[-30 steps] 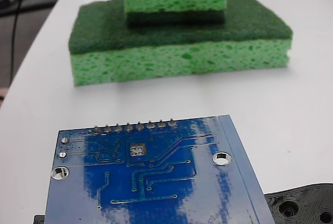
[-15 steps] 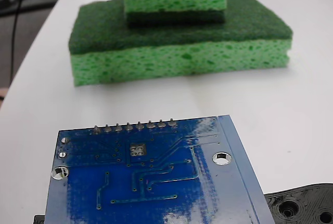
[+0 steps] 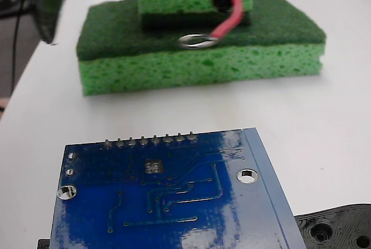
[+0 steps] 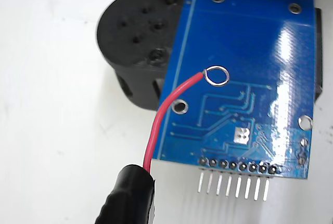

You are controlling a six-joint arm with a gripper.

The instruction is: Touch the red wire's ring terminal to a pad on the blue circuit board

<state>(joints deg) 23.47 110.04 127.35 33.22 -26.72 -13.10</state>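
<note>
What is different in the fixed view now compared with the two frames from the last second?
The red wire with its ring terminal has come into the fixed view from the top and hangs in front of the green sponges, short of the blue circuit board. A dark blurred shape has also appeared at upper left. Board, sponges and black plastic piece have not moved.

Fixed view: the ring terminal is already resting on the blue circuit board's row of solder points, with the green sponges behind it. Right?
Not quite. In the fixed view the ring terminal hangs in the air in front of the green sponges, well apart from the blue circuit board and its row of solder points. The sponges are behind it, as you say.
</note>
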